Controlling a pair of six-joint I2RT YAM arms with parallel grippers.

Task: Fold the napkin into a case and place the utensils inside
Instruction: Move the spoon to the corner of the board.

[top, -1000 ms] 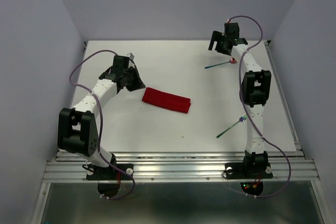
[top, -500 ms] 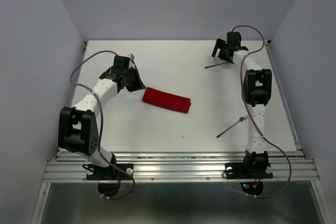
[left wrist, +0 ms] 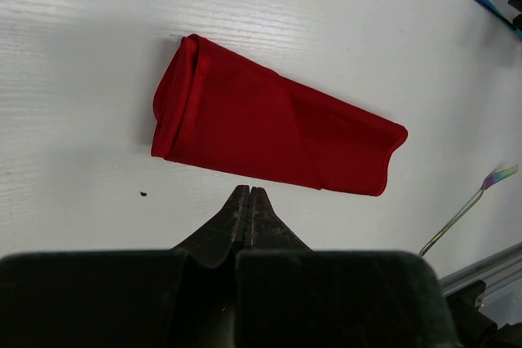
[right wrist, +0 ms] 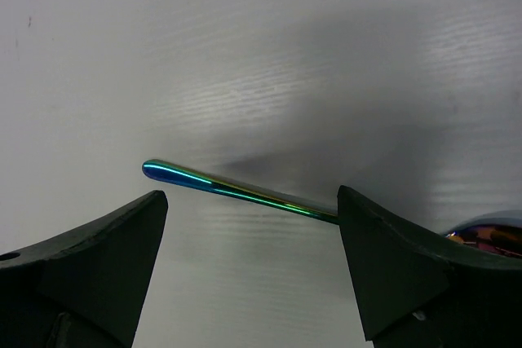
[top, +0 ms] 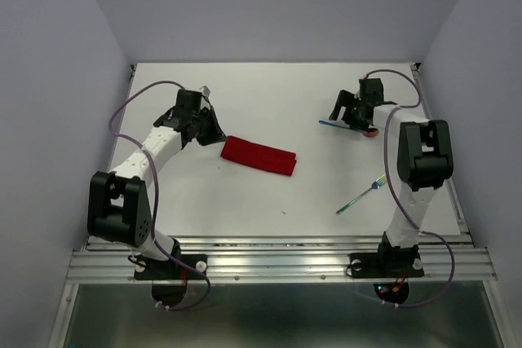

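The red napkin (top: pixel 258 155) lies folded into a narrow flat case (left wrist: pixel 269 128) in the middle of the table. My left gripper (top: pixel 217 134) sits just off its left end, shut and empty (left wrist: pixel 249 194). The spoon (top: pixel 342 123) lies at the back right, and its iridescent handle (right wrist: pixel 236 188) runs across the gap of my open right gripper (right wrist: pixel 251 200), which is low over it (top: pixel 349 119). The handle passes behind the right finger, and part of the bowl (right wrist: pixel 489 238) shows beyond that finger. The fork (top: pixel 360 196) lies nearer, beside the right arm.
The fork's tines (left wrist: pixel 499 175) show at the right edge of the left wrist view. The right arm's upright links (top: pixel 420 160) stand just right of the fork. Grey walls close the table at the back and on both sides.
The right arm has swung toward the near side and dropped low over the spoon. The spoon now lies nearer than before. The left arm and the napkin have stayed put.
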